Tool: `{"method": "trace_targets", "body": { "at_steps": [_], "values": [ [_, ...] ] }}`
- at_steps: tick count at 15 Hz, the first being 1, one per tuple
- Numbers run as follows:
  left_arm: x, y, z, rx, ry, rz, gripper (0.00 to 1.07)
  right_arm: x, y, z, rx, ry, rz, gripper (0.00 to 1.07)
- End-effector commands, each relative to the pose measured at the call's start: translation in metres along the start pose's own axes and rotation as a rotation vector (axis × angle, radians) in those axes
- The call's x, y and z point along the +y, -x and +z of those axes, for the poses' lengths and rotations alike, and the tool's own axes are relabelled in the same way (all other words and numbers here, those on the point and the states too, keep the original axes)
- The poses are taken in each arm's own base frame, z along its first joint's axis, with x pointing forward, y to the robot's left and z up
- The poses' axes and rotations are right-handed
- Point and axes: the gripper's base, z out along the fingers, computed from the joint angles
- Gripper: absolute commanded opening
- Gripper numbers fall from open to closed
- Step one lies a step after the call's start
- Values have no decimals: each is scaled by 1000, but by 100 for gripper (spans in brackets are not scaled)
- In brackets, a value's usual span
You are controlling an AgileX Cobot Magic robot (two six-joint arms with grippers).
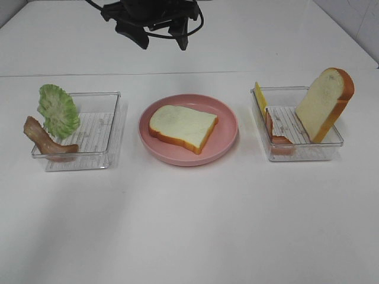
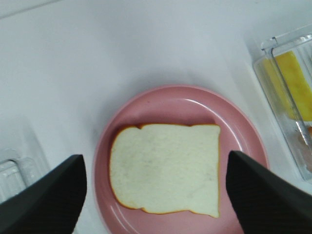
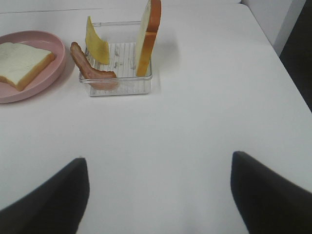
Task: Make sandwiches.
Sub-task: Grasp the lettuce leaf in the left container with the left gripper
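Observation:
One white bread slice [image 1: 182, 127] with orange-brown crust lies flat on the pink plate [image 1: 225, 145]. A green lettuce leaf [image 1: 58, 110] and a bacon strip [image 1: 44, 141] lean in the left clear tray [image 1: 100, 139]. The right clear tray [image 1: 323, 151] holds a yellow cheese slice [image 1: 260, 97], a second bacon strip [image 1: 277, 137] and an upright bread slice [image 1: 324, 103]. My left gripper [image 2: 156, 195] hangs open high above the plated bread [image 2: 165, 168], empty. My right gripper [image 3: 156, 195] stands open over bare table, short of the right tray [image 3: 131, 85], holding nothing.
A black arm part with cables [image 1: 154, 21] shows at the top edge of the exterior high view. The white table's right edge [image 3: 285, 63] runs past the right tray, with a dark gap beyond it.

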Motion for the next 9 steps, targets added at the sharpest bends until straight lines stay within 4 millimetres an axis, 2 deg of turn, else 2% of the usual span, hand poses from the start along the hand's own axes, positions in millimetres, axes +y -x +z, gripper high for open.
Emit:
{"method": "trace_targets", "body": {
  "at_steps": [1,3,4,9],
  "values": [
    [5,4,-34,-21,105,28,75,0,1,-1,-18,-10,-8,76],
    [18,11,-58,-64,109,2,75,0,1,-1,-18,-10,-8,76],
    [38,13,-78,-80,99,-52,75,0,1,0,-17,-10,-8,76],
    [89,4,-102,-43,148,-157,75,0,1,0,-17,-10,-8,76]
  ]
}}
